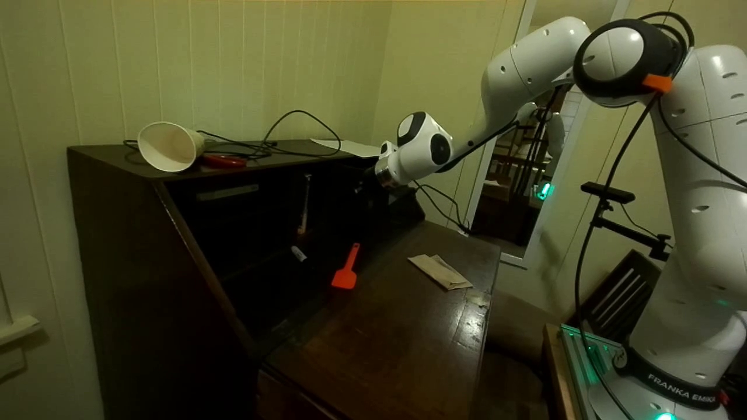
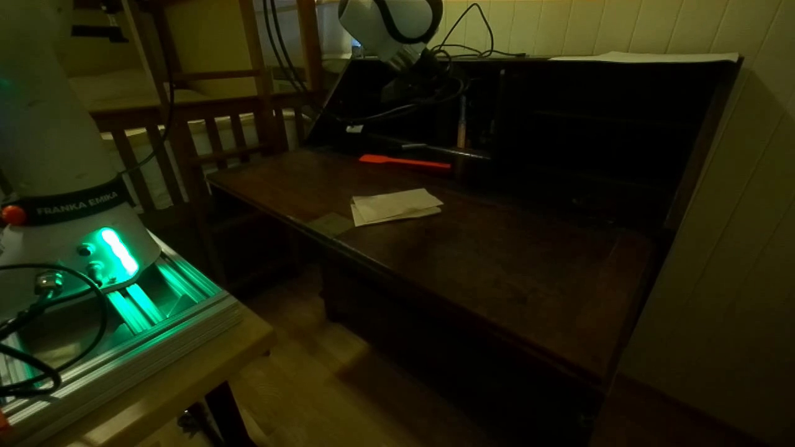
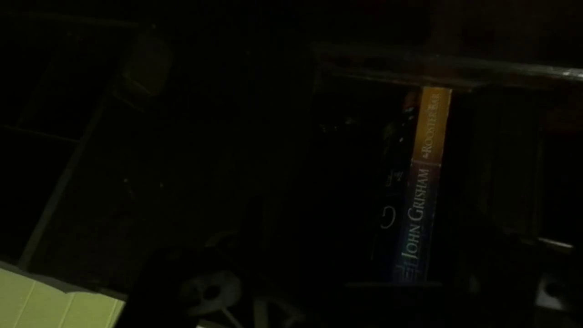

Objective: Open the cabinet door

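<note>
The cabinet point(image 1: 134, 262), large, of dark brown wood with a flat top and sloping side edges, stands beside a pale yellowish panelled wall point(image 1: 222, 64), its slanting front uncovered and its shadowy compartments showing. Inside a cabinet compartment, a slim book point(image 3: 426, 182) with an orange and dark blue spine lettered "John Grisham" stands on end, its orange part lowest in both exterior views. A small whitish object point(image 1: 299, 253), too small to identify, lies within the cabinet near the book. The flat, glossy brown wooden table point(image 2: 528, 261) at the cabinet's front carries a flat-bladed orange-red spatula point(image 1: 349, 268), close to the compartments, and a folded beige paper point(image 1: 440, 272) farther out. On the cabinet's top, a cream tapered cup point(image 1: 169, 147) lies on its side, mouth outward, just beside a red object point(image 1: 224, 161); a looped black cable point(image 1: 257, 153) and a white sheet point(image 1: 350, 148) rest there. The black end effector point(image 1: 366, 188) hangs at the cabinet's uncovered front; in the wrist view its fingers point(image 3: 212, 291) stand well apart, the book's spine showing between them. I cannot tell whether it touches the cabinet.
</note>
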`<state>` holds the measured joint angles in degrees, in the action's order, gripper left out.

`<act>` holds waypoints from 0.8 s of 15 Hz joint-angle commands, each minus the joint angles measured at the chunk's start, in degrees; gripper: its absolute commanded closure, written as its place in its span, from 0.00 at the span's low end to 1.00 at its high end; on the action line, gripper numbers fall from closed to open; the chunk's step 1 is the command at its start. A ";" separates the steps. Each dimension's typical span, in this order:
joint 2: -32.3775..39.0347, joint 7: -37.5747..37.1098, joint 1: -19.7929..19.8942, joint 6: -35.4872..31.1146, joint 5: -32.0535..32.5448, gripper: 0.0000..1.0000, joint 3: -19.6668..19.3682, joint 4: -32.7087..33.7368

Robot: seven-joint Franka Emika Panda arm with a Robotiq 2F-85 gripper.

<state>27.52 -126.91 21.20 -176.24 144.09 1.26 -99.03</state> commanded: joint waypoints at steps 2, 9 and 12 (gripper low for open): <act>2.97 0.41 3.44 1.01 0.00 0.00 4.38 5.78; 8.86 1.14 6.17 -0.55 0.00 0.00 8.51 11.93; 11.88 1.12 6.71 -0.84 0.00 0.00 9.35 14.76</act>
<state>35.25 -126.80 26.27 -175.09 144.09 8.77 -89.28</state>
